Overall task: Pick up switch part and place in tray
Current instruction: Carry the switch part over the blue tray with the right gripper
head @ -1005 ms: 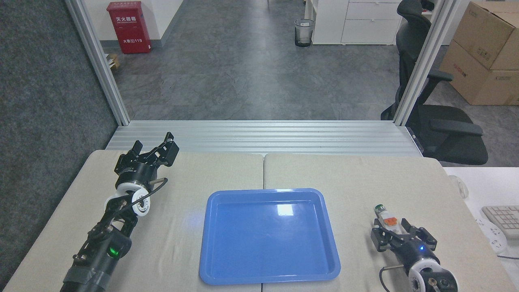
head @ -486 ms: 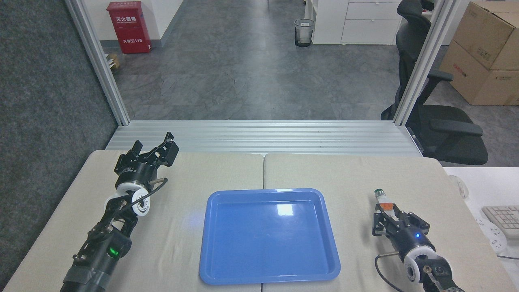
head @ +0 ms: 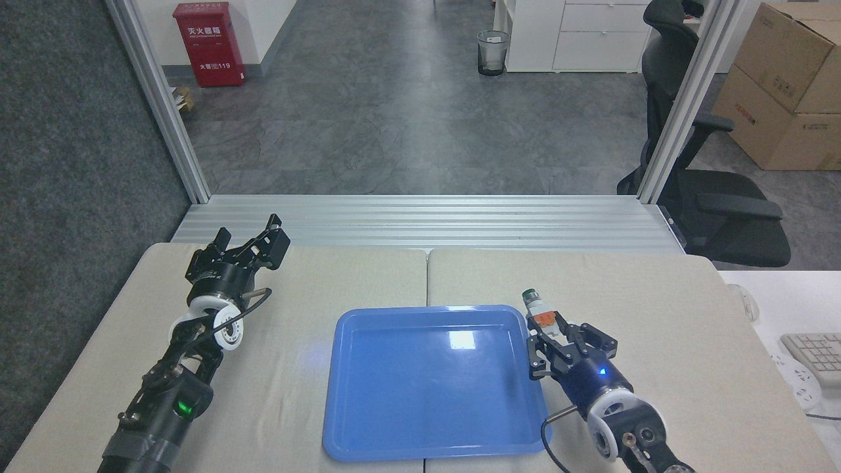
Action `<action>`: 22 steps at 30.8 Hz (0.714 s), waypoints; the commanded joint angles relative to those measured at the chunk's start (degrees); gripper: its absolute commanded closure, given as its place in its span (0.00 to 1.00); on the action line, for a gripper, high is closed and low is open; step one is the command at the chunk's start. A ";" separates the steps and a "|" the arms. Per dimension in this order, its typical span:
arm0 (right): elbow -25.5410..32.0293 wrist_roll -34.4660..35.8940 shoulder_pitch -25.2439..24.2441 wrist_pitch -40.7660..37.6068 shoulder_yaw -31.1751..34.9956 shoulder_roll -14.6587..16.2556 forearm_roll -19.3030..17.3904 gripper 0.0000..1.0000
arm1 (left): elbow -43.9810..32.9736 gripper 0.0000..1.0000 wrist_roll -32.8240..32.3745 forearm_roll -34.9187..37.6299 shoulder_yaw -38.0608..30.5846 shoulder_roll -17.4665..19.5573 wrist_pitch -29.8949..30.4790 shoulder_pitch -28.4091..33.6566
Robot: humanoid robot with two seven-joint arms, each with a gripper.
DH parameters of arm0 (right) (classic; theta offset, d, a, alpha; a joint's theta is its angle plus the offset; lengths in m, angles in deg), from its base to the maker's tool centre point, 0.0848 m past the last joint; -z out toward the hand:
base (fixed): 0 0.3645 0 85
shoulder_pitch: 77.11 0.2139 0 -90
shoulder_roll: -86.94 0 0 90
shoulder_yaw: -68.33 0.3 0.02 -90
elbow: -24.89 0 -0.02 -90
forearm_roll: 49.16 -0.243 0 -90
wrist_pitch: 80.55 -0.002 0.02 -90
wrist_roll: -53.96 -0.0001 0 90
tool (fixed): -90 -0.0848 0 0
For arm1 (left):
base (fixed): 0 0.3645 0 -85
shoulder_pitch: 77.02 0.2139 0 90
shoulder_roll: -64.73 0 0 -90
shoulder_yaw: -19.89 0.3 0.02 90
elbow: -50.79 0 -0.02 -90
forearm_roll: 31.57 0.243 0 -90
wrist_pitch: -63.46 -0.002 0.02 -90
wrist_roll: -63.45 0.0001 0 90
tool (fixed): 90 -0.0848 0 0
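The switch part (head: 539, 310), white with an orange clip and a dark green cap, sticks up out of my right gripper (head: 550, 328), which is shut on it. It hangs just over the right rim of the blue tray (head: 433, 420), near the tray's far right corner. The tray lies at the middle of the table with nothing in it. My left gripper (head: 253, 238) rests open near the table's far left, well away from the tray.
The beige table (head: 657, 289) ends at an aluminium rail at the back. A white desk with a keyboard (head: 815, 355) stands at the right edge. A black office chair (head: 716, 203) and cardboard boxes (head: 782, 85) stand beyond on the right.
My right gripper has carried the switch part up off the table's right side and leftward to the tray's right rim. The left arm has not moved.
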 commanded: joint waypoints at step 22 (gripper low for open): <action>-2.20 -3.82 -3.43 6.94 -15.90 -6.94 3.97 0.24 | 0.00 0.00 0.01 0.00 -0.04 0.00 0.07 0.00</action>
